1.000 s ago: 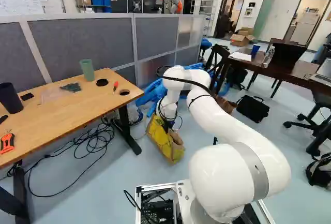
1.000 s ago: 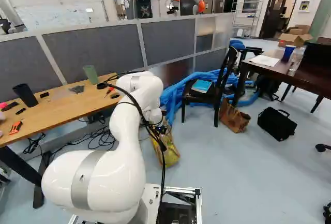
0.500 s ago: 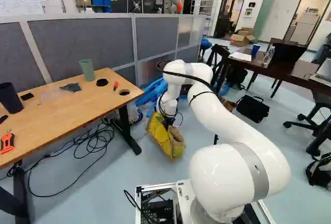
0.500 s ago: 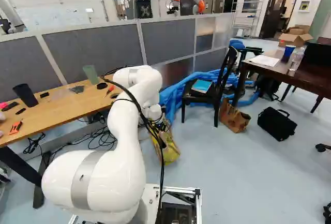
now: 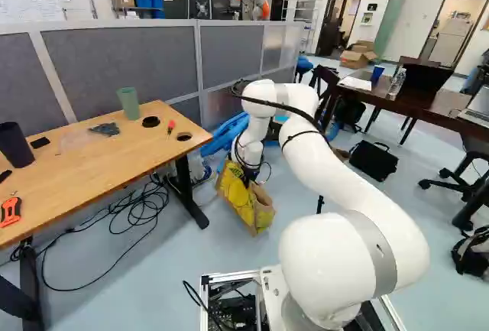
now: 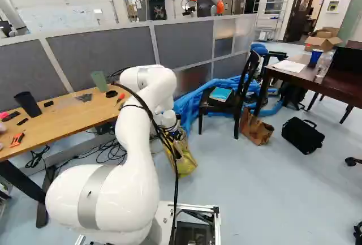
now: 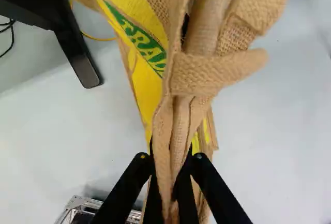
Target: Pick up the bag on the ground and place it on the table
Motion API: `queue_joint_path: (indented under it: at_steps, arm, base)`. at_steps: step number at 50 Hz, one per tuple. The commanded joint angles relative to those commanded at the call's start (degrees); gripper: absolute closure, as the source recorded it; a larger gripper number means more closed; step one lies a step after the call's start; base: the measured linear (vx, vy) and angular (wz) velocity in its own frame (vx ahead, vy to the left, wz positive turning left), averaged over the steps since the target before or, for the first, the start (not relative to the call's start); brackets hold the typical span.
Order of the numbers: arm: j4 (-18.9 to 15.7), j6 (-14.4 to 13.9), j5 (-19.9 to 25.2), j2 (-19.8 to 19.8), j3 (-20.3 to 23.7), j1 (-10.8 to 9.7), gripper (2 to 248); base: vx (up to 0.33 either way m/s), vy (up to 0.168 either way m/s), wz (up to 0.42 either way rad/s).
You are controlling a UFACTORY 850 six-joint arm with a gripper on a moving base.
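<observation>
My gripper (image 5: 250, 179) clamps yellow-and-tan bag (image 5: 241, 202), folded burlap pinched between two fingers. Bag low, near leg (image 5: 188, 193) of wooden table (image 5: 92, 164), outside tabletop's end edge; cannot tell if bag bottom touches floor (image 6: 249, 194). Open floor runs from bag toward black bag (image 6: 302, 135). Partition (image 5: 118, 63) lines table's far edge. On table: one green cup (image 5: 128, 103), one black cup (image 5: 15, 145), one orange cutter (image 5: 11, 211).

Bright, even light fills both base views; soft highlights gleam along the smooth, rounded white robot arm (image 5: 321, 258), and diffuse shadow greys the pale blue-grey floor (image 5: 183, 277) below the light brown wooden table's (image 5: 92, 163) near edge. In the wrist view, glare pales the floor.
</observation>
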Motion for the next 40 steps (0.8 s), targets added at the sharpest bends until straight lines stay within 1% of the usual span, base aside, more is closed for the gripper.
queue_joint_path:
  at_steps: [40]
  arm:
    - [0.0, 0.0, 0.0, 8.32, 6.63, 0.0, 227]
  base:
    - [0.0, 0.0, 0.0]
